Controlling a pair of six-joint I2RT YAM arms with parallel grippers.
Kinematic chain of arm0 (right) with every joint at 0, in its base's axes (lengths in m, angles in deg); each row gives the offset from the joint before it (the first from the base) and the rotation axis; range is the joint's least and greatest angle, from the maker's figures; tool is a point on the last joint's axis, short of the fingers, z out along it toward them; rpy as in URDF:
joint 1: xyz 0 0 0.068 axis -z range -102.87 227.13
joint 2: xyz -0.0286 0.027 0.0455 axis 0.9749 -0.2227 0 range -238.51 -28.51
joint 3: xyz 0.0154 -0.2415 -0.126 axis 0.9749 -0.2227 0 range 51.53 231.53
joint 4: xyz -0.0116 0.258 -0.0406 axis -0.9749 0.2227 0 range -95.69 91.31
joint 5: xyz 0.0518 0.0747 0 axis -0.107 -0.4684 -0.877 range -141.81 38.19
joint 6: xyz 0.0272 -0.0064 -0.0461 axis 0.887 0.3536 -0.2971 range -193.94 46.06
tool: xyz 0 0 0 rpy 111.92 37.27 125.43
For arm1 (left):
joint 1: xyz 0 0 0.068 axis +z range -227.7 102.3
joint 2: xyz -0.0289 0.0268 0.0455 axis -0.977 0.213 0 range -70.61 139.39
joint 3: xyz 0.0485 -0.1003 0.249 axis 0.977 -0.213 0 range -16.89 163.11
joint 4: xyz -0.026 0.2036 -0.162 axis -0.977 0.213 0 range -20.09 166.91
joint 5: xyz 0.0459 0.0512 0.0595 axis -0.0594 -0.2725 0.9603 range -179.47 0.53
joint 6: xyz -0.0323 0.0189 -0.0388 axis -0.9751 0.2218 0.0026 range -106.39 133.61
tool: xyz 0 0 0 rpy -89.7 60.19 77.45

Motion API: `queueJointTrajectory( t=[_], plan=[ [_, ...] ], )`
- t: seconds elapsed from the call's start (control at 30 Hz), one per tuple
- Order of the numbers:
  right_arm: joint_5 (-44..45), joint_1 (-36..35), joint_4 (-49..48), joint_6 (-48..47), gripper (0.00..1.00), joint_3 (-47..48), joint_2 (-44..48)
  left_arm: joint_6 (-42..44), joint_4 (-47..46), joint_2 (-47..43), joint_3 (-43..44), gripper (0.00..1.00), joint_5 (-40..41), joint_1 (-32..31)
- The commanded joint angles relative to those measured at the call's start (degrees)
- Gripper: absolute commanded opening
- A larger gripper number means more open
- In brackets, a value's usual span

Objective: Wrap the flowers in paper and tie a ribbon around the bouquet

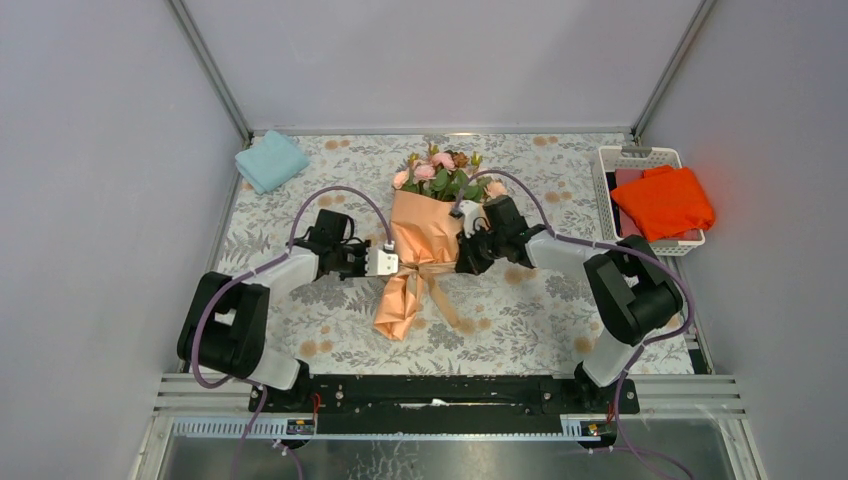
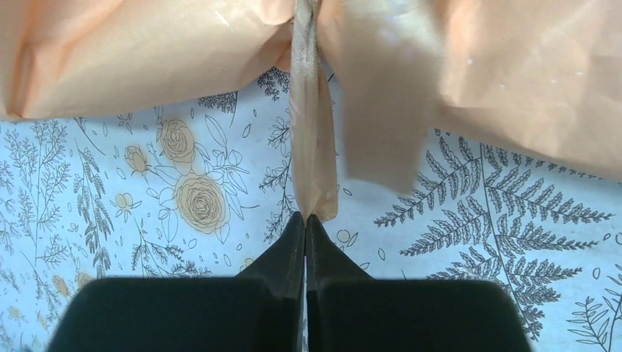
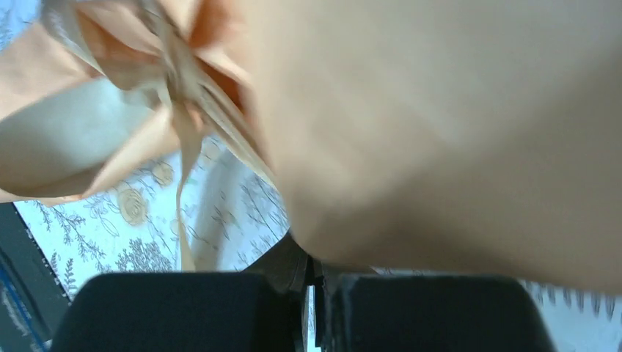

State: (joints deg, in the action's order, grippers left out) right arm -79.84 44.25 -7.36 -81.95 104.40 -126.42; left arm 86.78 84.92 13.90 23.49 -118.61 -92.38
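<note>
The bouquet lies in the middle of the table. Its flowers (image 1: 440, 175), pink roses with green leaves, point to the far side, and the peach paper (image 1: 420, 235) narrows to a crumpled tail (image 1: 398, 305). The tan ribbon (image 1: 428, 268) circles the narrow waist, and one strand trails toward the near right. My left gripper (image 1: 402, 262) is at the waist's left side; in the left wrist view it (image 2: 306, 216) is shut on a loop of ribbon (image 2: 312, 147) that runs up over the paper (image 2: 147, 51). My right gripper (image 1: 463, 263) sits at the waist's right side and is shut (image 3: 312, 258), with paper (image 3: 440, 117) covering its tips. A ribbon knot (image 3: 180, 110) shows to the left.
A folded light blue cloth (image 1: 271, 161) lies at the far left corner. A white basket (image 1: 610, 190) with a bright orange cloth (image 1: 665, 200) stands at the far right. Grey walls close in three sides, and the black base rail (image 1: 440, 393) runs along the near edge.
</note>
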Motion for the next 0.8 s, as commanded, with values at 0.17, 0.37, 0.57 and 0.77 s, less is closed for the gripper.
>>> queueJointTrajectory(
  t=[0.17,0.37,0.57,0.77],
  plan=[
    [-0.56,4.4,9.47,12.46,0.0,-1.68,1.46,2.31,0.81,-2.26,-2.25,0.0,4.87,1.39],
    [-2.04,4.91,10.35,14.72,0.0,-0.69,-1.45,3.13,-1.91,-2.01,-3.71,0.0,5.26,1.45],
    [-1.82,10.08,9.73,18.34,0.0,-3.89,-1.62,10.6,-2.16,-0.78,-5.49,0.0,6.83,5.06],
    [-2.79,11.38,8.95,19.08,0.0,-4.07,-3.66,11.71,-2.83,-0.75,-6.73,0.0,6.78,5.29]
  ],
)
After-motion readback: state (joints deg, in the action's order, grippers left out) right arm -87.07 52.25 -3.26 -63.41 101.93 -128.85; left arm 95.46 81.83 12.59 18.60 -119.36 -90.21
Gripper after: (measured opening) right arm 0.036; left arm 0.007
